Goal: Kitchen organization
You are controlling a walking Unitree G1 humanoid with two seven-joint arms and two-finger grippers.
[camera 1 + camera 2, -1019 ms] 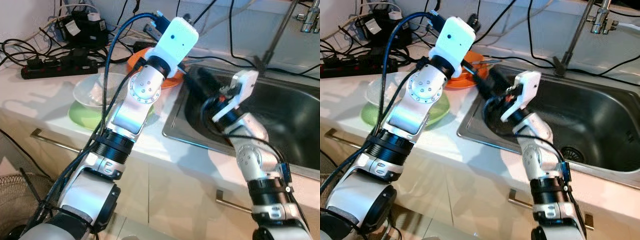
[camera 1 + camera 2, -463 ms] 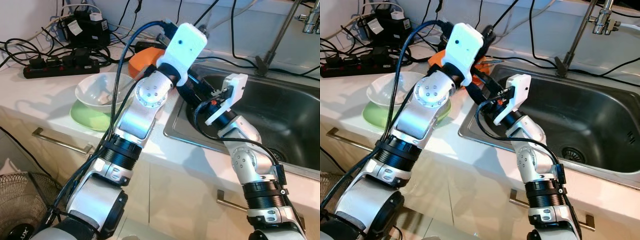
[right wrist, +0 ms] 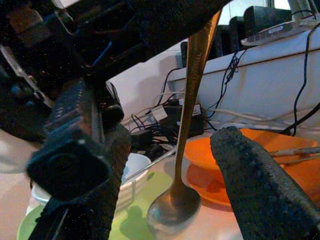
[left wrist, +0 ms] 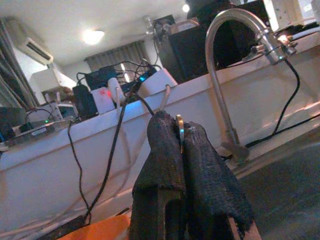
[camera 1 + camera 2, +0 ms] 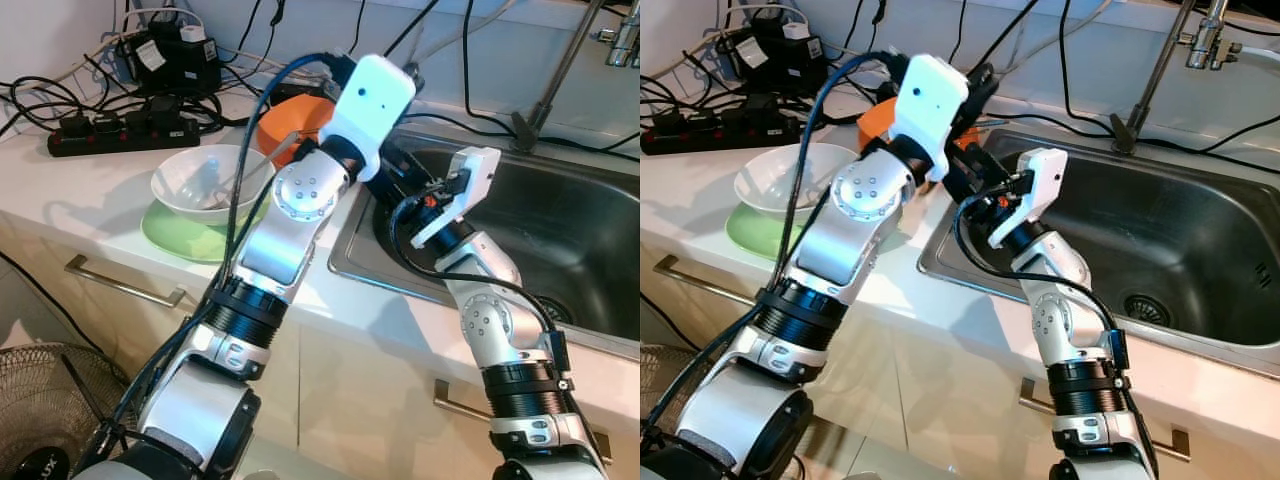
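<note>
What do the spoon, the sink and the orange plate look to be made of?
The spoon looks like metal with a brassy, polished finish: it mirrors the light. The left gripper holds its handle. The sink seems to be brushed stainless steel, grey with soft reflections. The orange plate could be plastic or glazed ceramic; its smooth, even colour leaves that open.

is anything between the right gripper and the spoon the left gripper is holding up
Nothing visible is. The left gripper pinches the spoon's handle, and the spoon hangs bowl-down in the gap between the right gripper's open fingers, above the counter beside the orange bowl.
</note>
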